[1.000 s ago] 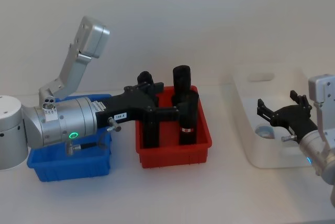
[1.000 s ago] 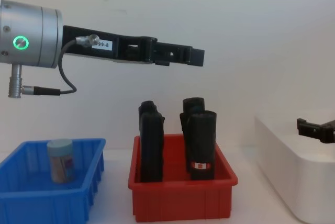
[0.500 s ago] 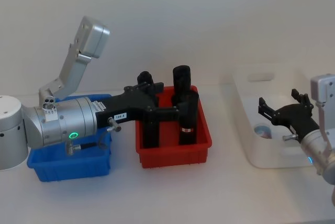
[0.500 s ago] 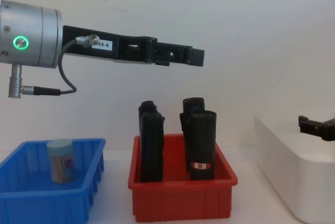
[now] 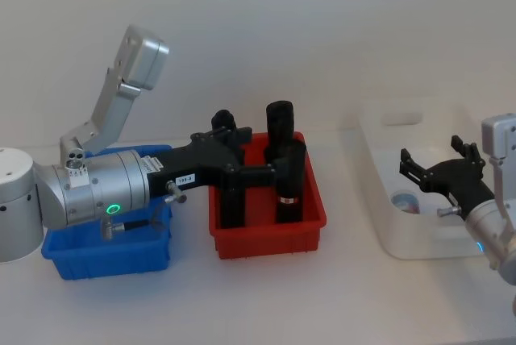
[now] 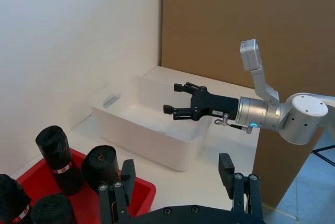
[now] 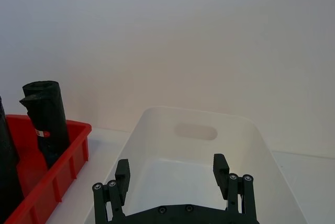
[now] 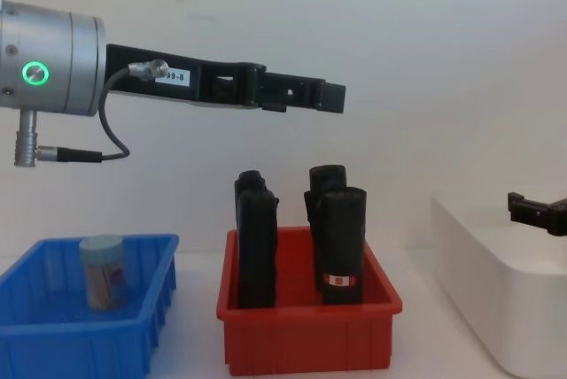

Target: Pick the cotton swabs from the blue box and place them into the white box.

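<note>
Chest view, left to right: one tub of cotton swabs (image 8: 104, 273) is seen upright in the blue box (image 8: 133, 335). The left gripper (image 8: 330, 96) is held high above the red bin (image 8: 310, 344) of black rolls (image 8: 343, 237), fingers spread apart. Over the white box (image 8: 496, 308), the right gripper (image 5: 429, 164) is held with fingers apart; a second tub (image 5: 405, 201) is seen inside.

The blue box (image 8: 80, 344) is bright blue; the cotton swabs (image 8: 103, 273) tub is clear with a pale teal lid and tan sticks. The red bin (image 8: 310, 344) holds 4 black rolls (image 8: 343, 228) with red-and-white bands. The white box (image 8: 505, 299) is plain white, and the left end effector (image 6: 177, 170) and right end effector (image 7: 171, 165) are black.
</note>
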Robot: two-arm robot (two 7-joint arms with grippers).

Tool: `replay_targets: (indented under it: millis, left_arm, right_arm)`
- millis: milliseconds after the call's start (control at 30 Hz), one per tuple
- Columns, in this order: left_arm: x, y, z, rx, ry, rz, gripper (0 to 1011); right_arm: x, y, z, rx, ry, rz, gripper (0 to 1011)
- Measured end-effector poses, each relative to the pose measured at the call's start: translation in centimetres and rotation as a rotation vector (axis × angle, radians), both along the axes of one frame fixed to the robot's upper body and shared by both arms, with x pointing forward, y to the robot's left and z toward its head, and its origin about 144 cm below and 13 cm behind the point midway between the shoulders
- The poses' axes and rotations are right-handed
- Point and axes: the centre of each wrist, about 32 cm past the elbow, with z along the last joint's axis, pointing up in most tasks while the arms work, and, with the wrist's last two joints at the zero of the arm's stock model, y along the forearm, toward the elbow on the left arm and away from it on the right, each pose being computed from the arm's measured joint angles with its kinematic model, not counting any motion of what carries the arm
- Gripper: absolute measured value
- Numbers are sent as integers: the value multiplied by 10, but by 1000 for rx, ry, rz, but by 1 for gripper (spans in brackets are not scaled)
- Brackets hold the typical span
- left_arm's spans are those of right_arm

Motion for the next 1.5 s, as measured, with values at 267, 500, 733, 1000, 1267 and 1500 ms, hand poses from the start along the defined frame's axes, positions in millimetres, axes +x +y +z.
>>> replay_targets:
  millis: [267,500,733,1000,1267,1500]
  left_arm:
    - [-3,-4,-9,14,-25,47,1004]
    - [-9,-11,-23,37,-67,120,1004]
    - [-16,-18,-38,54,-114,194,1004]
    - [-25,-27,-55,68,-169,278,1004]
    - [-34,-34,-70,74,-221,352,1004]
    - [-43,-41,-83,74,-267,417,1004]
  right_arm:
    - [-9,2,1,7,-4,12,1001]
    - [-28,7,4,19,-7,38,1001]
    - [-43,11,7,31,-11,60,1001]
    - [-68,17,14,49,-13,97,1001]
    - [-88,23,20,67,-15,129,1001]
    - [-105,28,27,81,-15,156,1001]
